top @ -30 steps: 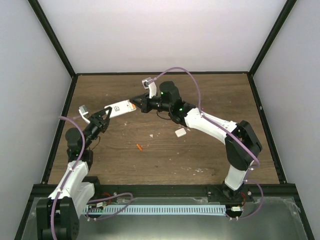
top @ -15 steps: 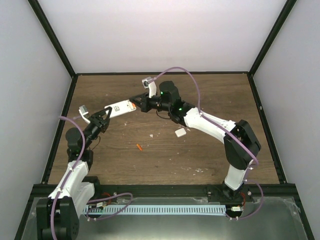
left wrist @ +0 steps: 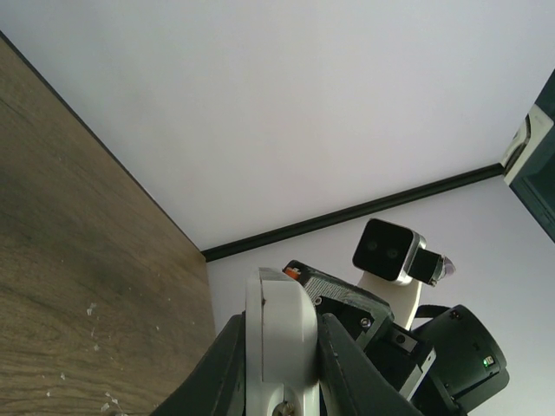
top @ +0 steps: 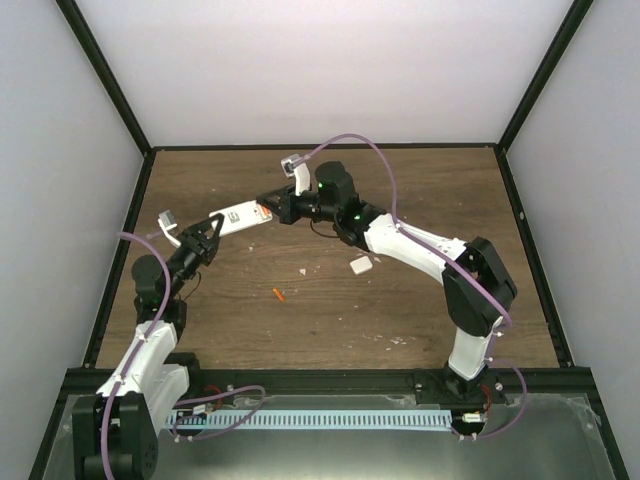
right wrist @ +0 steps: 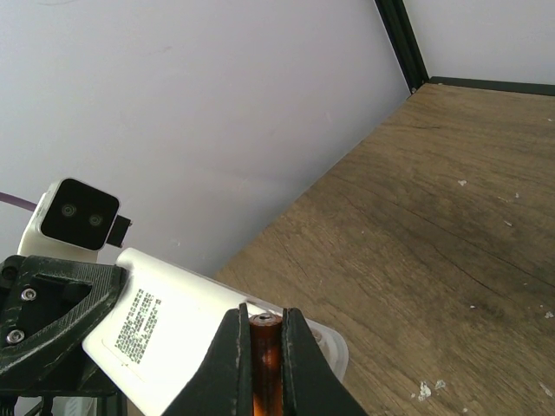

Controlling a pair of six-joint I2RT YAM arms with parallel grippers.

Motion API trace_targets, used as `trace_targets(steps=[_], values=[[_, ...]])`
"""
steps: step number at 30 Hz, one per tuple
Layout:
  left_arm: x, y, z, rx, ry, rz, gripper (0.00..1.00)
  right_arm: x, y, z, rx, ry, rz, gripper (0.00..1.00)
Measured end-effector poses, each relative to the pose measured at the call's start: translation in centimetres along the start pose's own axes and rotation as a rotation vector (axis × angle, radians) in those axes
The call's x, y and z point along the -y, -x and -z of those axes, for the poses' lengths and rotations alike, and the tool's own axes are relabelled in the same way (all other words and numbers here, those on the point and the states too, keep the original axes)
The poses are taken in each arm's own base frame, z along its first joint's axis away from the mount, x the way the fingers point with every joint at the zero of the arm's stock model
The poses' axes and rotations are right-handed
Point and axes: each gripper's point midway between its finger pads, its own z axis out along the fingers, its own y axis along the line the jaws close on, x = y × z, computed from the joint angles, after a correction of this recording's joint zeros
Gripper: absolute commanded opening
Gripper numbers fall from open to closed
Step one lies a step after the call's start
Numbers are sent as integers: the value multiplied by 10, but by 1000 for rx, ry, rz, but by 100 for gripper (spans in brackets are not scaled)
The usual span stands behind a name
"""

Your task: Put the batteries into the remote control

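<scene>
My left gripper (top: 212,232) is shut on the white remote control (top: 243,215) and holds it above the table, label side up. In the left wrist view the remote (left wrist: 279,334) stands between the dark fingers (left wrist: 227,368). My right gripper (top: 272,201) is shut on an orange-red battery (right wrist: 264,364) and holds its tip over the remote's open end (right wrist: 325,342). The remote's label (right wrist: 143,321) shows in the right wrist view. The second battery (top: 278,294) lies on the wooden table (top: 420,190).
A small loose white cover piece (top: 361,265) lies on the table under the right arm. Pale specks are scattered on the wood. Black frame rails (top: 320,147) and white walls close in the table on three sides.
My right gripper with the battery has shifted slightly left toward the remote's end. The left arm and remote have not visibly moved.
</scene>
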Motion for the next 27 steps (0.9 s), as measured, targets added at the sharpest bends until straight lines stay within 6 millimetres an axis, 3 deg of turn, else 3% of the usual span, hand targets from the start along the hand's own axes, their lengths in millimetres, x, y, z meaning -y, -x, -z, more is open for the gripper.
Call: trace_targets(steps=[16,27], values=[[-4,-1,-1,-3,11,-1,0,5,-8,3,-12,-24,-15,1],[-3,-1,-1,-3,9,-4,0,6,-9,3,-13,-31,-19,7]])
